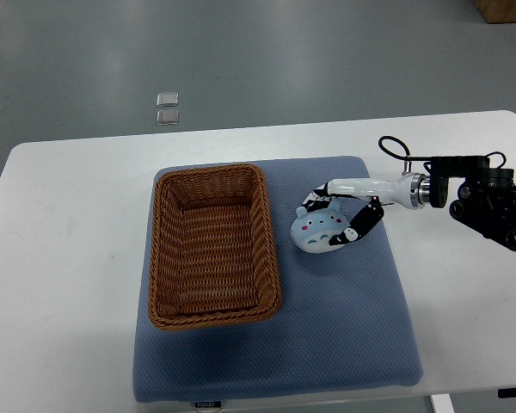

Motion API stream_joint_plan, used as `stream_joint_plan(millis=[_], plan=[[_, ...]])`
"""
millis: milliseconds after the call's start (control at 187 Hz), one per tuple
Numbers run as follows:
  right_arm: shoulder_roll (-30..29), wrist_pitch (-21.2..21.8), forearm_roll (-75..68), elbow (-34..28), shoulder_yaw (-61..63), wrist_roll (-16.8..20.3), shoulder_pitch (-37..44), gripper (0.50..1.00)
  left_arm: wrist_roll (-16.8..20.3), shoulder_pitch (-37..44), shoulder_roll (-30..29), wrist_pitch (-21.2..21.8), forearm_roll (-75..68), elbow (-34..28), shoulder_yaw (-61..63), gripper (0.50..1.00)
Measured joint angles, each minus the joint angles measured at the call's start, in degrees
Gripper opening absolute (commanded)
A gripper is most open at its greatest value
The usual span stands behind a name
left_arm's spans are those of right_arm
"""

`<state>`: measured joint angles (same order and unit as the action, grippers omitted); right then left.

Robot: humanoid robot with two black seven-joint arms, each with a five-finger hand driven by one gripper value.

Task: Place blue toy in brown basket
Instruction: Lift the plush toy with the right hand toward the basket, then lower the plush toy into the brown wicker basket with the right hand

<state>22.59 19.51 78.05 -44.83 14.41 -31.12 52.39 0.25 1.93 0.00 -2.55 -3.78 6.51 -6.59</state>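
A pale blue plush toy (318, 231) with a white belly lies on the blue-grey mat (353, 327), just right of the brown wicker basket (159, 258). My right hand (337, 217) reaches in from the right edge and its white and black fingers (363, 225) curl around the toy from above and from the right. The toy still seems to rest on the mat. Nothing lies inside the basket. The left arm does not show.
The mat covers the middle of a white table (60, 258). Two small clear squares (167, 107) lie on the grey floor beyond the table's far edge. A brown box corner (506, 10) shows at the top right.
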Motion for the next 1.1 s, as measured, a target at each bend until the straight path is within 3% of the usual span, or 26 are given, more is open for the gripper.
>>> stream_joint_plan(millis=[118, 230, 679, 1102], plan=[[0.0, 0.0, 0.0, 0.0, 0.0, -0.1, 0.0, 0.599, 0.0, 0.0, 0.0, 0.0, 0.0, 0.0, 0.0, 1.0], [0.0, 0.0, 0.0, 0.0, 0.0, -0.3, 0.0, 0.5, 0.0, 0.0, 0.0, 0.0, 0.0, 0.0, 0.0, 1.0], [1.1, -1.2, -1.1, 0.1, 1.8, -3.8, 0.5, 0.5, 0.0, 0.0, 0.0, 0.0, 0.0, 0.0, 0.0, 1.0], [-3.6, -9.3, -1.4, -3.5, 6.8, -3.9, 0.8, 0.5, 0.0, 0.0, 0.0, 0.0, 0.0, 0.0, 0.0, 1.0]])
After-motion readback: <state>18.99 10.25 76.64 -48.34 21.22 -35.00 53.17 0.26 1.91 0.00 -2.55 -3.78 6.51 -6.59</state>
